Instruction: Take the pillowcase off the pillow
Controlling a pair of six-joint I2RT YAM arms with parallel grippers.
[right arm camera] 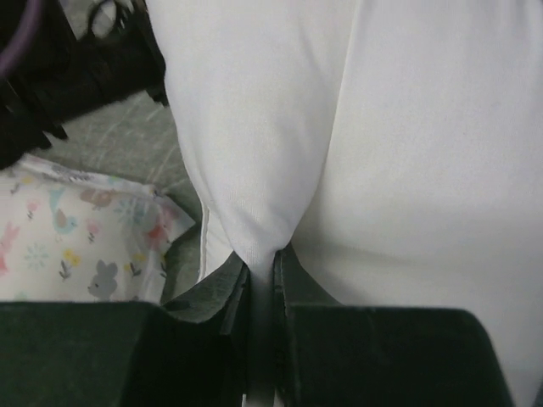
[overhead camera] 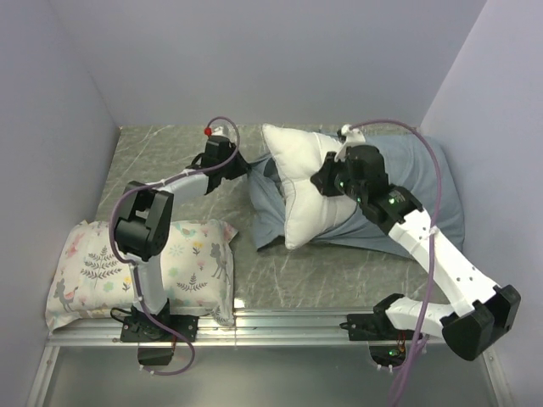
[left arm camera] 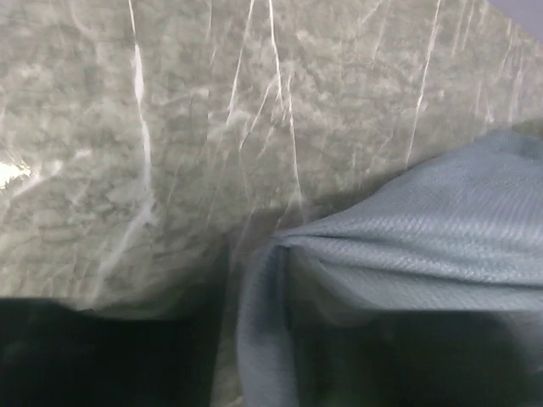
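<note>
The white pillow [overhead camera: 305, 182] lies at the middle back of the table, bunched up and partly out of the grey-blue pillowcase [overhead camera: 424, 182], which spreads under it and to the right. My right gripper [overhead camera: 325, 180] is shut on a pinch of the pillow [right arm camera: 339, 127], with white cloth squeezed between its jaws [right arm camera: 261, 280]. My left gripper [overhead camera: 246, 167] is at the pillowcase's left edge. In the blurred left wrist view a fold of the pillowcase [left arm camera: 407, 237] runs down between the jaws [left arm camera: 254, 339], which stand slightly apart, with a strip of table showing beside the fold.
A smaller floral-print pillow [overhead camera: 191, 254] lies at the near left by the left arm's base, its corner in the right wrist view [right arm camera: 76, 237]. Grey marbled table [overhead camera: 161, 161] with walls on three sides. A metal rail [overhead camera: 280, 326] runs along the near edge.
</note>
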